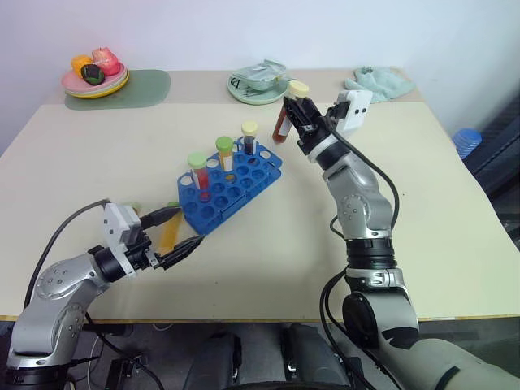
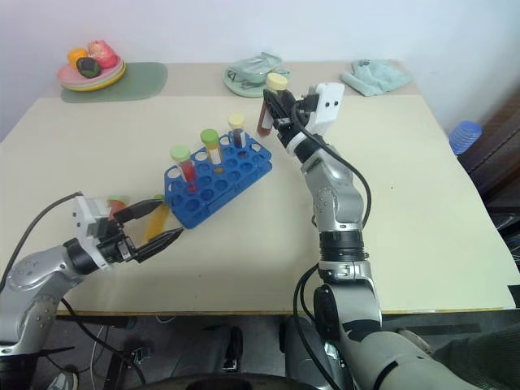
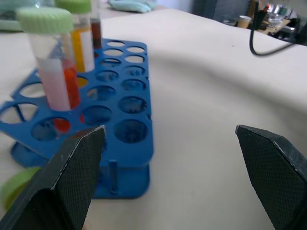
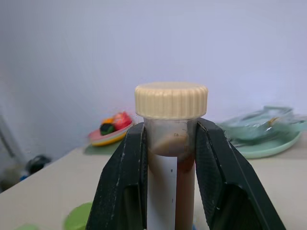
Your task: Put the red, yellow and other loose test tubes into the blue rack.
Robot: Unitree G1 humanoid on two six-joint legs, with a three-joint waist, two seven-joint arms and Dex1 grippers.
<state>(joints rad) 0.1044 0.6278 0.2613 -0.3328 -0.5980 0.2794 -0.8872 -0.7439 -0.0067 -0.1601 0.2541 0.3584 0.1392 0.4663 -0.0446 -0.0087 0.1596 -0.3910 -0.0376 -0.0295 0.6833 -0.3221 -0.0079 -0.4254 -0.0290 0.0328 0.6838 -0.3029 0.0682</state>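
the blue rack [image 1: 228, 185] sits slanted near the middle of the table [image 1: 268, 260], a little toward its left edge, one short end pointing at the near left corner and the other at the far right. three capped tubes stand upright in its holes: a red tube with a pale green cap [image 1: 197, 172] at the near left, a yellow-orange tube with a green cap [image 1: 225, 154] beside it, and a dark tube with a cream cap [image 1: 249, 138] further toward the far end. the right gripper [image 1: 294, 116] is raised above the table past the rack's far right end, its two black fingers [image 4: 123, 184] closed tight on a brown tube with a cream cap [image 4: 171, 158], gripping it just under the cap so the cap stands clear above the fingertips; a white label runs down the tube's side, and the tube hangs roughly upright, well above the table and apart from the rack. the left gripper [image 1: 180, 231] is low over the table by the rack's near left end, pointing level toward it, its jaws spread wide with nothing between them. another yellow-orange tube [image 1: 169, 230] lies on the table just off the rack's near end, beside the left gripper's fingers. along the far edge sit a plate of toy food [image 1: 96, 80] on a green mat [image 1: 142, 88] at the far left corner, a pale green plate with a clear wrapper [image 1: 257, 82] near the middle, and a crumpled pale green cloth [image 1: 379, 83] toward the far right.
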